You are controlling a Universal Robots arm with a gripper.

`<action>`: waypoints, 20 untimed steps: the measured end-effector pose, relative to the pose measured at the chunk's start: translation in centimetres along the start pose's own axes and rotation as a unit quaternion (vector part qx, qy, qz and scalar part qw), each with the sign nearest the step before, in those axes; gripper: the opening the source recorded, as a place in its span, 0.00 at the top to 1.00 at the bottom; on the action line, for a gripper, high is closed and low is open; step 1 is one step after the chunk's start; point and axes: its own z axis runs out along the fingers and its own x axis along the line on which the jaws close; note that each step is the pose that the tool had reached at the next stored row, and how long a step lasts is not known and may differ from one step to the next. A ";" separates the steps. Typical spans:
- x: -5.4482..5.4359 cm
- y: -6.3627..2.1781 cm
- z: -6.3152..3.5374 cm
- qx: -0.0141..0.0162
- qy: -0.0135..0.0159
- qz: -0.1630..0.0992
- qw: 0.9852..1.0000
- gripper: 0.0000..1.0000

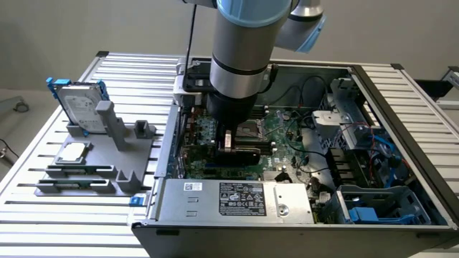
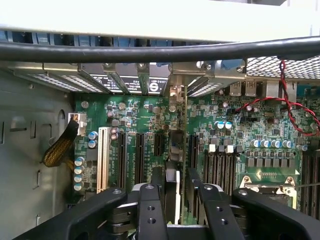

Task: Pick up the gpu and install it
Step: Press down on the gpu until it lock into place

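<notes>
1. Install step, by my reckoning: the gpu (image 2: 171,180) stands on edge among the board's (image 2: 230,125) slots, with its bracket (image 2: 175,97) at the rear wall.
2. The claw (image 2: 177,200) straddles it, part shut, pinching.
3. Seating it calls for a square, straight-down press. I can't tell if it's home.

Matt black plastic hand (image 2: 176,186), glossy green motherboard (image 2: 220,135), grey metal case (image 2: 30,150).
</notes>
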 end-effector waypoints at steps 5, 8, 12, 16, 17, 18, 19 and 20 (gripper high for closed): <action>0.0 0.00 0.00 0.000 0.000 0.000 1.000 0.74; 0.0 0.00 0.00 0.000 0.000 0.000 1.000 0.74; 0.0 0.00 0.01 0.000 0.000 0.002 1.000 0.74; 0.1 0.02 0.02 0.000 -0.001 0.006 1.000 0.74; 0.1 0.03 0.02 0.000 -0.001 0.007 1.000 0.74; 0.1 0.06 0.02 0.001 -0.001 0.008 1.000 0.74; 0.1 0.08 0.03 0.001 -0.001 0.009 1.000 0.74; 0.1 0.10 0.03 0.001 -0.001 0.010 1.000 0.74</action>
